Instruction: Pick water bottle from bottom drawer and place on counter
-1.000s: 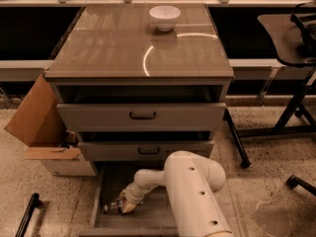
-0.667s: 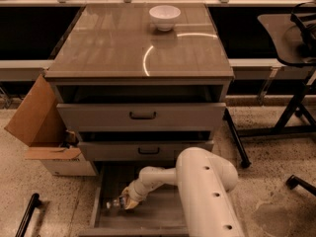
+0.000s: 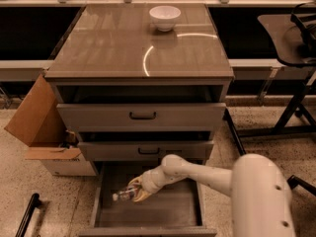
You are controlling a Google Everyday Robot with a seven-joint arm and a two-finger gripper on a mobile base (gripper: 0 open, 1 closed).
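Observation:
The bottom drawer (image 3: 182, 214) stands pulled out at the foot of the cabinet, its flat floor showing. The water bottle (image 3: 122, 195) is over the drawer's left half, lying sideways with its white cap pointing left. My gripper (image 3: 137, 189) is shut on the water bottle and holds it well above the drawer's floor. My white arm reaches in from the lower right. The counter (image 3: 108, 43) is the glossy top of the cabinet, with a curved light streak on it.
A white bowl (image 3: 164, 17) sits at the back of the counter. The two upper drawers (image 3: 142, 115) are slightly open above my arm. An open cardboard box (image 3: 42, 127) stands left of the cabinet. A dark side table and its stand (image 3: 291, 38) are at right.
My arm has swung to the right and stretched out, so more of the drawer shows. The gripper stays over the drawer's left half with the bottle in it.

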